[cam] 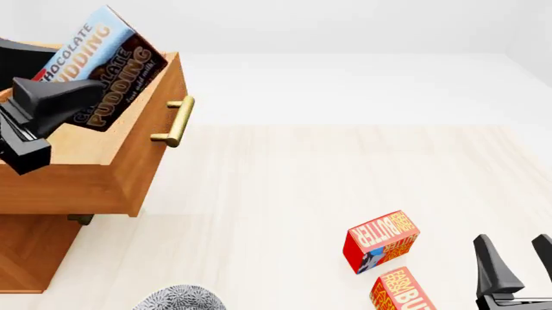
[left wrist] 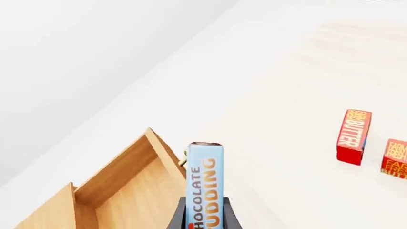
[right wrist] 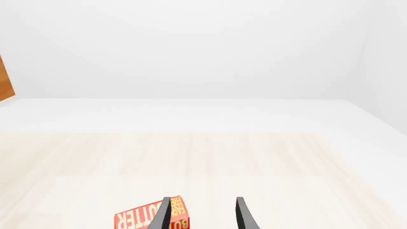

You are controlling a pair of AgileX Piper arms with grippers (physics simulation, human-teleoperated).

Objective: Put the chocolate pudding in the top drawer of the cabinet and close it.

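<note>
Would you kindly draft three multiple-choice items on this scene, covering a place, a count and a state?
1. Where is the chocolate pudding?
A. flat on the table
B. held over the open top drawer
C. beside the butter boxes

2. How many butter boxes show in the front view?
A. one
B. two
C. four

3. How does the right gripper stand?
A. open, holding nothing
B. shut on a butter box
C. shut on the drawer handle

Answers:
1 B: the left gripper clamps the box above the pulled-out drawer.
2 B: one butter box lies behind another.
3 A: its fingers are apart with nothing between them.
</note>
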